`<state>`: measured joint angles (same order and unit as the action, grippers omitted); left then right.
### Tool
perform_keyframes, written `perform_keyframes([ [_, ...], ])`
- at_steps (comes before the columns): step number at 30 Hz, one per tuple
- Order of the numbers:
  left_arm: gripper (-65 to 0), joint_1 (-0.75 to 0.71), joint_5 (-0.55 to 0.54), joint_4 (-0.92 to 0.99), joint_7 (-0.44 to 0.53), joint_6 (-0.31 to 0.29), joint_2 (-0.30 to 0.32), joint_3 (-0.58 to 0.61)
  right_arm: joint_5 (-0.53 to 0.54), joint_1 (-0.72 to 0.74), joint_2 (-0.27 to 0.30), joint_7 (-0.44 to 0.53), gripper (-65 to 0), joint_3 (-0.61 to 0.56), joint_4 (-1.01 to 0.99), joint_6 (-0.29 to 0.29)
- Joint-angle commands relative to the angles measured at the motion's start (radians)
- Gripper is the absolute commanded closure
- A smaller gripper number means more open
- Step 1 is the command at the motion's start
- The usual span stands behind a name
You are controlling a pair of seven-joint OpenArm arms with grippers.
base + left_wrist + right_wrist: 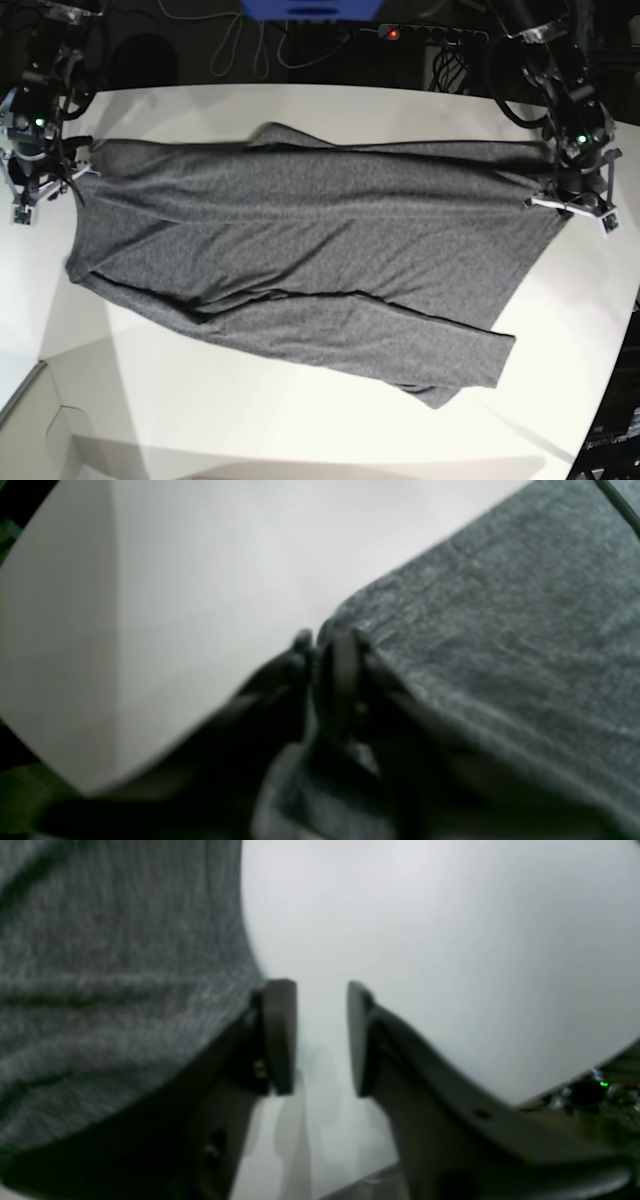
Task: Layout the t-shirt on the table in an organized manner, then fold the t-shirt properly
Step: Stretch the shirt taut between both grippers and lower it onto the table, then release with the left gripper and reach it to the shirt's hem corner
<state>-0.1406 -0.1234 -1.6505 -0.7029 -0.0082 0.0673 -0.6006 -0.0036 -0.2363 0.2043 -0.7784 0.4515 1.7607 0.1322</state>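
Note:
The dark heather-grey t-shirt lies spread wide across the white table, with one long sleeve running toward the front right. My left gripper is at the shirt's right edge. In the left wrist view, which is blurred, its dark fingers sit right at a corner of the t-shirt, and cloth also shows below them. The jaws stand only slightly apart. My right gripper is open, with only bare table between its pads. The t-shirt lies against the outside of one finger.
The table's curved edge runs close behind the left arm. A straight front edge lies at the lower left. Cables and a power strip sit in the dark beyond the far edge.

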Motion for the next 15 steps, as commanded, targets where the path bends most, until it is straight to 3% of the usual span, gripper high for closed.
perform_keyframes([
  [1,-18.3,0.000,0.000,-0.035,0.021,0.003,-0.002,-0.003,-0.002,0.005,0.014,0.018,-21.5,0.005,0.031,0.020],
  [3,-26.3,-0.012,0.001,-0.069,0.021,0.003,-0.014,-0.022,-0.002,0.005,0.014,0.018,-23.2,0.011,0.049,0.059],
  [5,-29.7,-0.018,0.004,-0.084,0.019,0.003,-0.039,-0.038,-0.002,0.005,0.016,0.018,-23.6,0.011,0.052,0.096],
  [10,-32.2,-0.027,0.001,-0.095,0.019,0.003,-0.071,-0.107,-0.002,0.001,0.021,0.018,-23.6,0.013,0.051,0.172],
  [15,-32.9,-0.014,0.000,-0.116,0.030,0.003,-0.090,-0.157,-0.002,-0.021,0.019,0.026,-23.6,0.013,0.051,0.179],
])
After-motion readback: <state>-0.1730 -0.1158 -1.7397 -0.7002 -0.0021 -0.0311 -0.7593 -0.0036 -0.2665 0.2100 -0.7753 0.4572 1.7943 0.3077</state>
